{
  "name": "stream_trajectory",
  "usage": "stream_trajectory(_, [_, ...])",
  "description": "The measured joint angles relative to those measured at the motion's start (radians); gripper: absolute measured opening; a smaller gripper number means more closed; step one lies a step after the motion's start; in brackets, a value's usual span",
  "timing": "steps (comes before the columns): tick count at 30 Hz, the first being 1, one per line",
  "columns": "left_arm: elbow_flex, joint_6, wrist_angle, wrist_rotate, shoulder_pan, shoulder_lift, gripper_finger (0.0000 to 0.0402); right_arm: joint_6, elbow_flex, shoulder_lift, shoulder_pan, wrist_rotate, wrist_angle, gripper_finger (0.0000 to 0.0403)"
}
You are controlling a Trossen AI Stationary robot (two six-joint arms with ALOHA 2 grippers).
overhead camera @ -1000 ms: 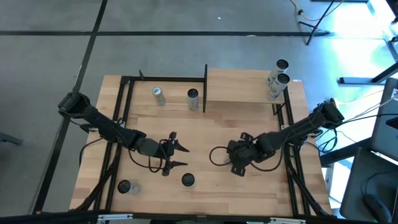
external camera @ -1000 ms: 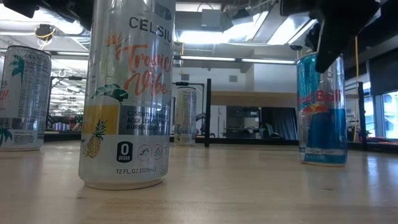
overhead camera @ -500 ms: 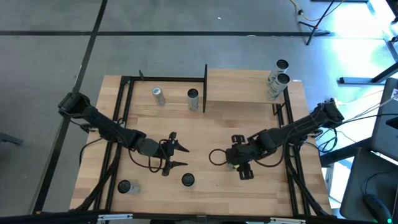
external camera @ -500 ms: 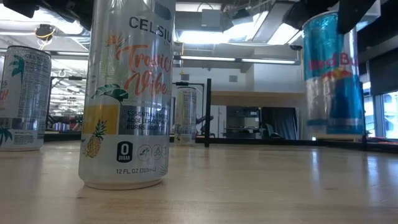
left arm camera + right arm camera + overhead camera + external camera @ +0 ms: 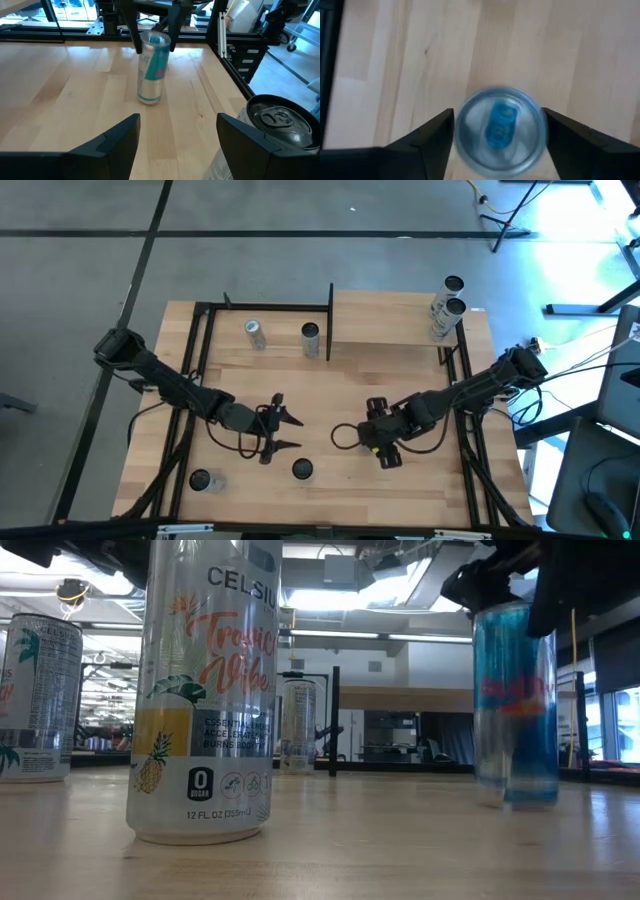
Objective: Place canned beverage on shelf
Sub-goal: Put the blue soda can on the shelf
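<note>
At centre-right of the high view, the right gripper (image 5: 381,436) hangs directly over the upright blue can (image 5: 515,705), fingers spread either side of its top and apart from it, with the shelf (image 5: 390,320) toward the upper right.

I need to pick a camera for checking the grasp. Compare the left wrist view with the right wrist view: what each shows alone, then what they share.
Only the left wrist view shows the blue and silver beverage can side-on, standing upright on the light wooden tabletop, plus a second silver can's top nearby. Only the right wrist view looks straight down on the can's lid with its blue tab. Both show that can between the right gripper's fingers.
</note>
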Motion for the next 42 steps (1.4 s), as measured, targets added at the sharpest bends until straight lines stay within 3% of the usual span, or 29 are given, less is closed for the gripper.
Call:
stream_trajectory(9, [0.0, 0.0, 0.0, 0.0, 0.0, 0.0, 0.0247, 0.076, 0.011, -0.005, 0.0, -0.003, -0.003, 0.0321])
stream_trajectory(19, [0.0, -0.004, 0.0, 0.0, 0.0, 0.0, 0.0247, 0.331, 0.011, 0.008, 0.001, 0.066, -0.016, 0.0319])
stream_trajectory(27, [0.0, -0.004, -0.003, 0.0, 0.0, 0.0, 0.0247, 0.35, 0.01, 0.053, 0.001, 0.054, -0.021, 0.0317])
stream_trajectory(30, [0.0, -0.005, -0.007, 0.001, 0.0, 0.0, 0.0247, 0.318, 0.01, 0.08, 0.001, 0.031, -0.027, 0.0296])
stream_trajectory(35, [0.0, -0.03, -0.008, 0.0, 0.0, 0.0, 0.0247, 0.26, 0.012, 0.079, 0.0, 0.026, -0.057, 0.0198])
stream_trajectory(42, [0.0, -0.025, -0.018, 0.01, 0.0, 0.0, 0.0247, 0.144, 0.208, 0.039, -0.015, 0.066, -0.306, 0.0198])
